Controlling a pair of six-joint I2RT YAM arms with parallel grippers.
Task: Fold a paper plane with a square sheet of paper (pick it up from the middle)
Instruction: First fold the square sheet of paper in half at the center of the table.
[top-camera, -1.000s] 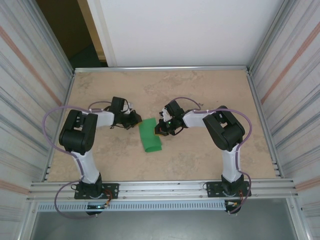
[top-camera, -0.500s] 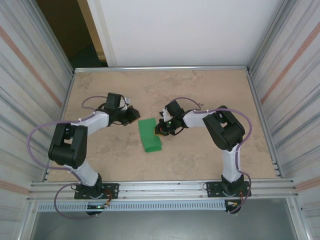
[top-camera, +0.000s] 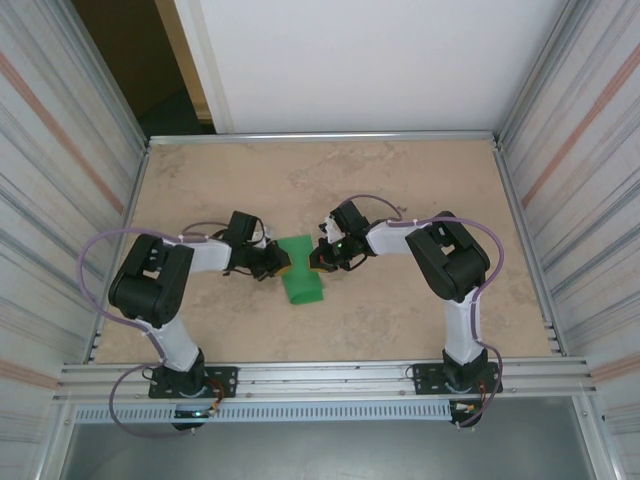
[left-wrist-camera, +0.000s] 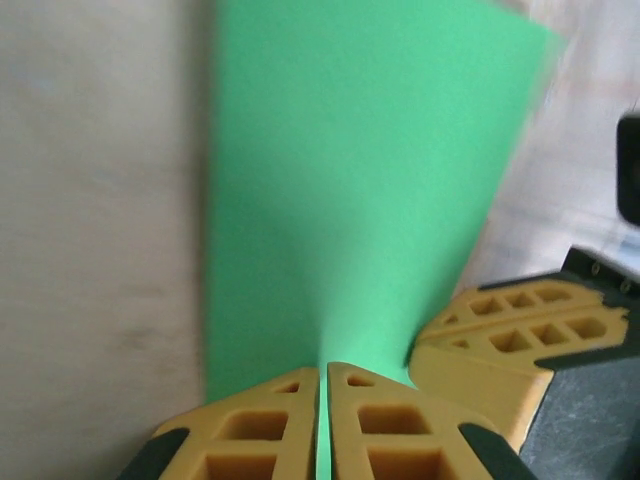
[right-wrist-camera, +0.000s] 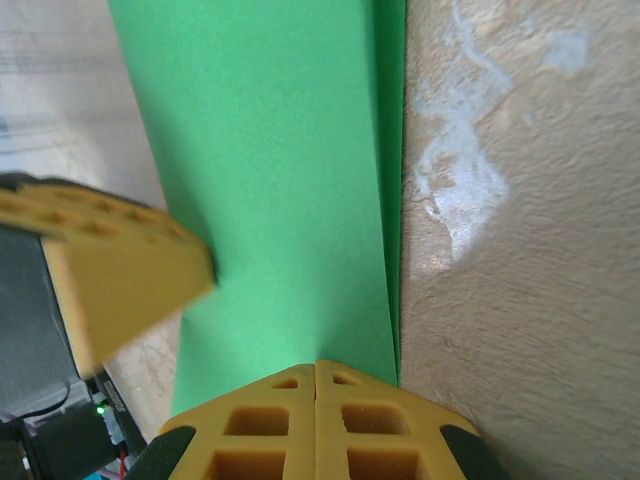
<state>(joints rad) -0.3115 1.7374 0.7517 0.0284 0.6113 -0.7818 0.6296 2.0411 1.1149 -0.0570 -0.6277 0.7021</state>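
At nine o'clock of the paper the left claw (top-camera: 277, 263) was nipped nearly closed, a sliver of green visible between its tips; the square sheet of paper (top-camera: 300, 275) lay mid-worktop (top-camera: 420, 180) between the two arms, already doubled into a stubby strip running roughly twelve to six, a second layer showing along one long edge; at about two o'clock of it the right claw (top-camera: 318, 258) was closed tight on the opposite edge. By my reckoning only an opening fold was in; no nose, no wings, most creasing left.
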